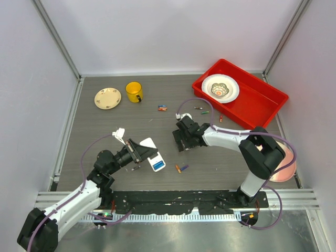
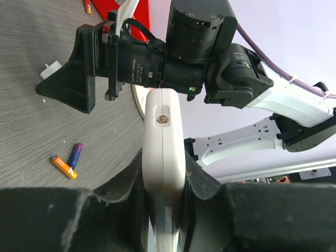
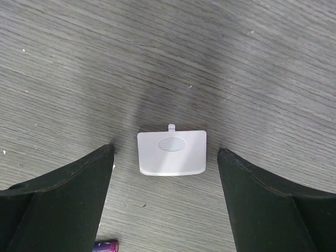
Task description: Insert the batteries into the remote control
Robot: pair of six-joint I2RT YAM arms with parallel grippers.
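Note:
My left gripper (image 1: 140, 151) is shut on the white remote control (image 1: 156, 163), whose blue patch faces up at its near end. In the left wrist view the remote (image 2: 164, 121) stands edge-on, clamped between the fingers of that gripper (image 2: 164, 157). My right gripper (image 1: 181, 140) is open and low over the table. In the right wrist view it (image 3: 166, 149) straddles a small white square cover (image 3: 171, 153) without touching it. An orange and a purple battery (image 1: 181, 168) lie near the remote and also show in the left wrist view (image 2: 67, 163). More batteries (image 1: 162, 108) lie farther back.
A yellow mug (image 1: 134, 92) and a small plate (image 1: 107, 97) stand at the back left. A red tray (image 1: 265, 100) holding a white bowl (image 1: 220, 87) is at the back right. Loose batteries (image 1: 203, 111) lie beside the tray. A pink plate (image 1: 287, 164) sits under the right arm.

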